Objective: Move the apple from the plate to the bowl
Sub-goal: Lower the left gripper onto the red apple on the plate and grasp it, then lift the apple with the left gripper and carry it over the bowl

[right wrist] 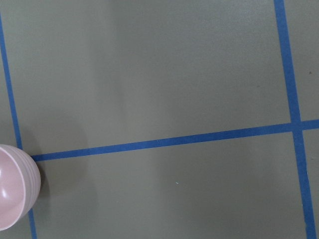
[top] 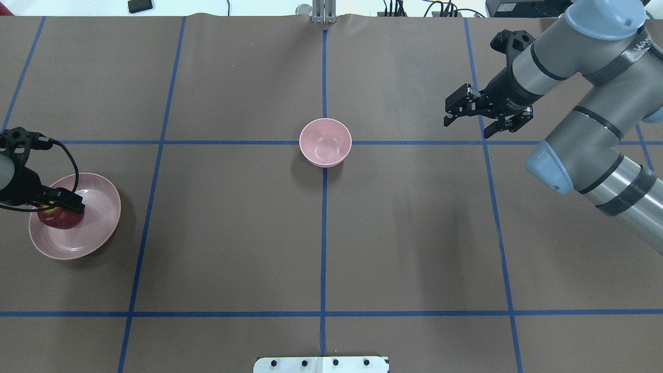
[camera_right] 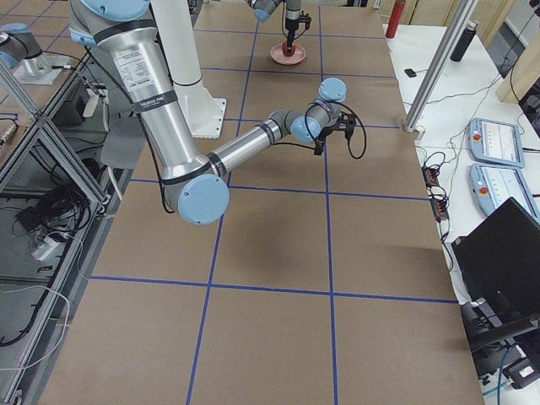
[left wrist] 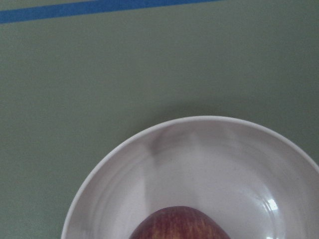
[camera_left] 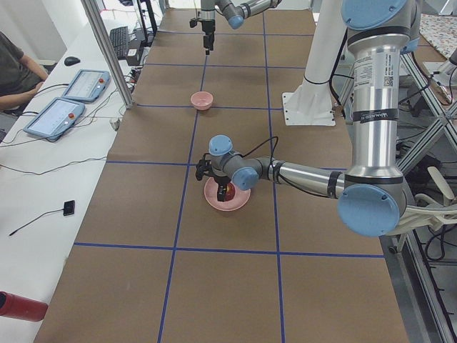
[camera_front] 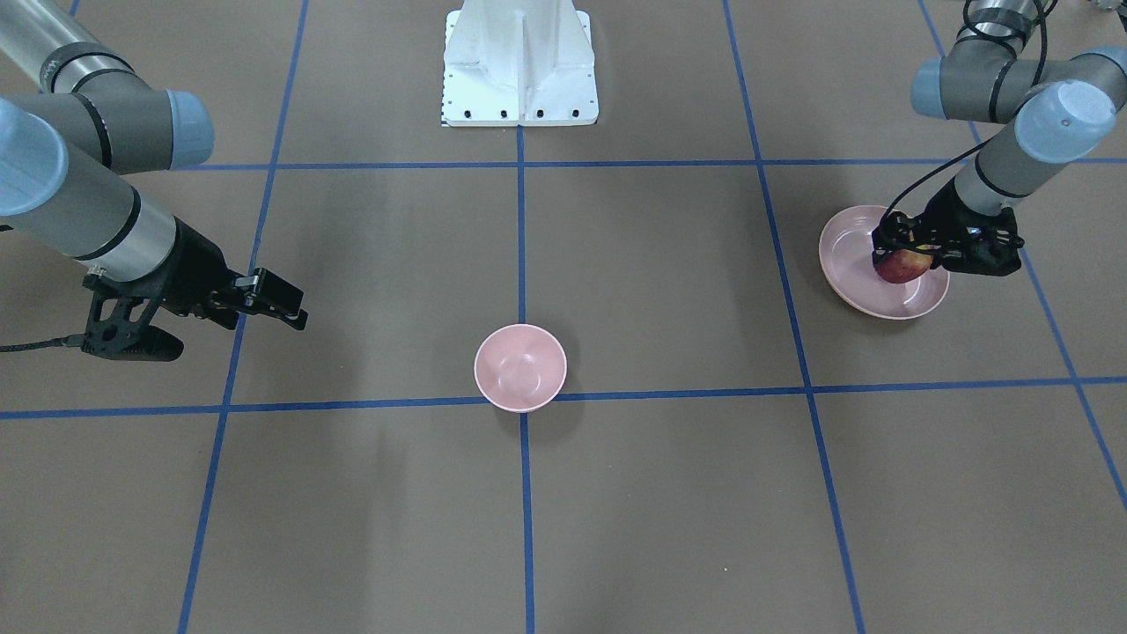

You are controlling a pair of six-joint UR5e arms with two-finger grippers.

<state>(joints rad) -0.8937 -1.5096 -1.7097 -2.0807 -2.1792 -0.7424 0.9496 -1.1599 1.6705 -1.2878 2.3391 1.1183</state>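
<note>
The left pincer is down over the plate at the far left of the counter, as seen in the overhead view, and its 2 black fingers are just starting to close around the apple from either side. The apple sits low inside the plate's rim, left of the plate's middle in that view; whether it rests on the glossy surface or hangs just clear of it, I cannot tell. The left wrist camera shows only the apple's red top against the plate's inside. The bowl stands upright at the middle of the counter, right on a crossing of the blue tape lines, well apart from the plate, with nothing in it. The right pincer hovers above the counter on the right, well apart from the bowl, its 2 fingers spread wide with nothing between them. Its wrist camera catches just the bowl's edge at the lower left.
</note>
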